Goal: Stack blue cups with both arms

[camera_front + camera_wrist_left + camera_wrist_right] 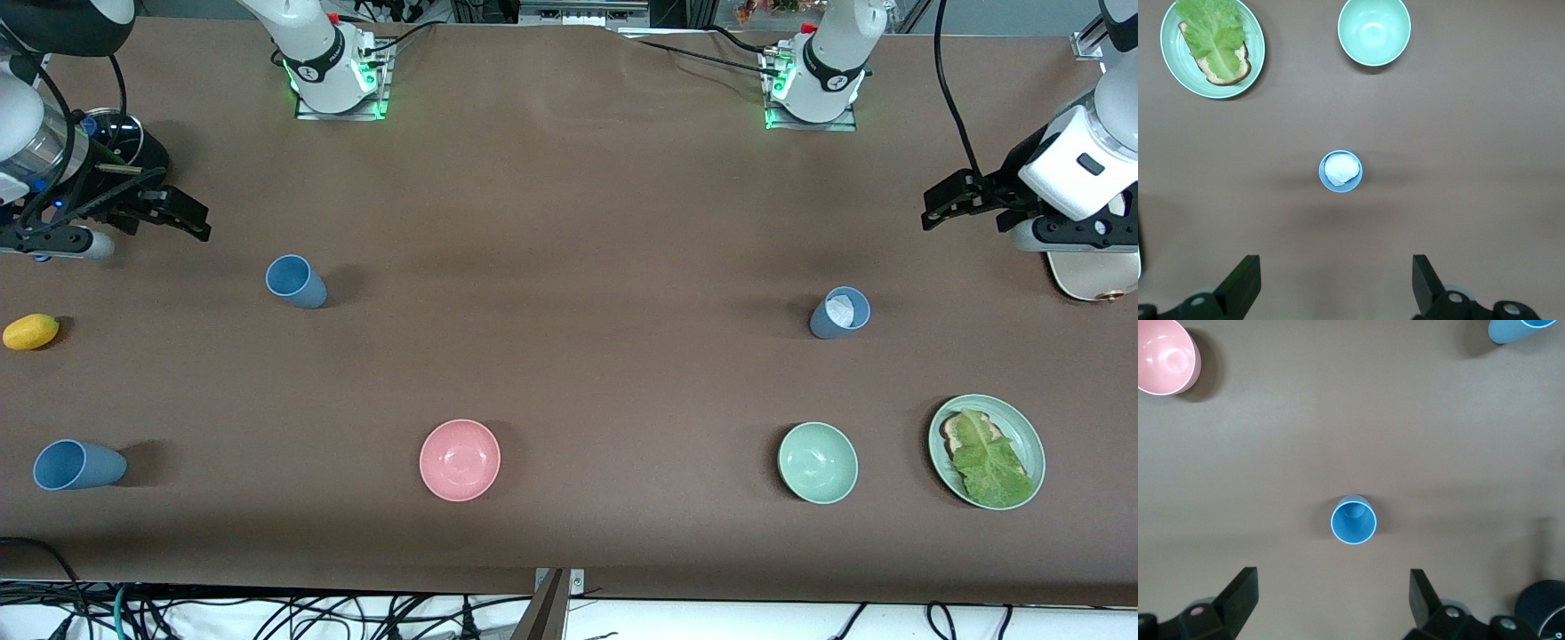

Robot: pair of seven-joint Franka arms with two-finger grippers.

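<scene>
Front view: three blue cups stand upright and unstacked on the tabletop (569, 222). Right claw (173, 213) hangs over the right arm's end, jaws wide apart, empty; the empty cup (296, 281) sits just off from it toward the table's middle, seen squarely between the finger lines in the right wrist view (1353, 520), mouth up, axis vertical. Left claw (947, 200) hangs over the left arm's end, jaws likewise spread and empty; the cup with a white wad inside (840, 312) stands below it, nearer the front camera, centred in the left wrist view (1341, 171). Third cup (78, 465) stands at the right arm's end near the front edge, well apart from both claws, closest to the right arm. Judgement: each arm has one cup directly ahead, so a straight descent suffices. Open room surrounds both cups; pink bowl (460, 460), green bowl (818, 462), lettuce plate (1031, 436) and yellow fruit (31, 332) lie well clear.
</scene>
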